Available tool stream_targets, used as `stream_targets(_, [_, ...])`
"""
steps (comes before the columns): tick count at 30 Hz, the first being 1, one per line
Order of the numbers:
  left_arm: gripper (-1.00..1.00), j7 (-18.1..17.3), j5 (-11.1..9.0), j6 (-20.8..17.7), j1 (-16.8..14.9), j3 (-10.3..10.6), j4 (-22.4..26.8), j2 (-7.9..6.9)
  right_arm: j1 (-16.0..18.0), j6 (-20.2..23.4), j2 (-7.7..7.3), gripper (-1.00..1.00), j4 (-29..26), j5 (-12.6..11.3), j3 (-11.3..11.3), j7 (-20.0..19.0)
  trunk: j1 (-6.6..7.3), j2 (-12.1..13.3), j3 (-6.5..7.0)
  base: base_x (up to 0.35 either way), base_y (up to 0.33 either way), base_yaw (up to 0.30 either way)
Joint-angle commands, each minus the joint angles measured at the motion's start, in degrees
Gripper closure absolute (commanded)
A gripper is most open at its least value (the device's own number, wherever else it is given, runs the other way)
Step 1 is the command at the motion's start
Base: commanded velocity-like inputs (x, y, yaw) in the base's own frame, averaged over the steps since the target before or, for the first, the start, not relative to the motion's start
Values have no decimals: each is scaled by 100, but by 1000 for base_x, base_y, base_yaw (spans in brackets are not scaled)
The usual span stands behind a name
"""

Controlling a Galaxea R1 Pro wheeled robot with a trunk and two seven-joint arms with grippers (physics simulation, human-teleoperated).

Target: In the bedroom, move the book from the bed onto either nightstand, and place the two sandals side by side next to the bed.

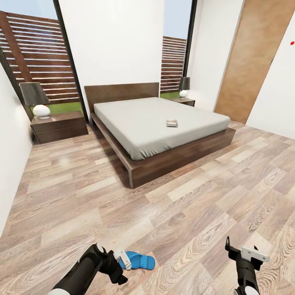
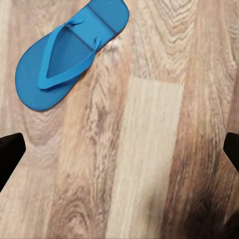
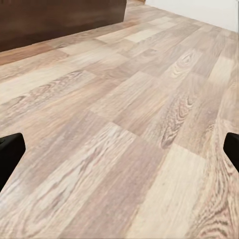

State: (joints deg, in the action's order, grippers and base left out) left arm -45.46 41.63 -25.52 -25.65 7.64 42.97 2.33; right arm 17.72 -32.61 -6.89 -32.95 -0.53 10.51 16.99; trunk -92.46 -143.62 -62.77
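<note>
Wood-plank flooring (image 1: 172, 205) covers the bedroom from wall to wall. A bed (image 1: 155, 123) with a pale grey mattress on a dark brown frame stands against the far wall. One book (image 1: 172, 123) lies flat on the mattress, toward the side nearer the door. One nightstand (image 1: 59, 126) with a lamp (image 1: 37, 100) stands beside the bed on the window side; a second nightstand (image 1: 183, 101) with its own lamp (image 1: 184, 87) stands in the far corner.

One blue sandal (image 1: 139, 260) lies flat on the floor, well apart from the bed, sole down and strap up. The left gripper (image 1: 121, 259) hovers just beside it; the left wrist view shows the fingers (image 2: 10, 154) spread wide with nothing between them, and the sandal (image 2: 67, 55) lies beyond them. The right gripper (image 1: 246, 252) is likewise released over bare floor, holding nothing, with fingers (image 3: 11, 154) set wide apart.
</note>
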Motion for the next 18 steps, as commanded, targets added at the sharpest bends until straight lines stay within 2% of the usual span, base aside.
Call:
stream_targets(1, [-100,-32,32,-30,-1,0,10,1,3,-165,-4,-100,1,-7,7,12,1,-2,-5,0,0,0])
stream_targets(4, [-100,-33,34,-29,-1,0,10,-3,3,-355,-5,-100,-5,-8,30,14,1,-2,-5,0,0,0])
stream_targets(18, [-100,-32,35,-23,-1,0,10,-3,3,-470,25,-100,-5,43,-11,6,-35,-21,-315,0,0,0])
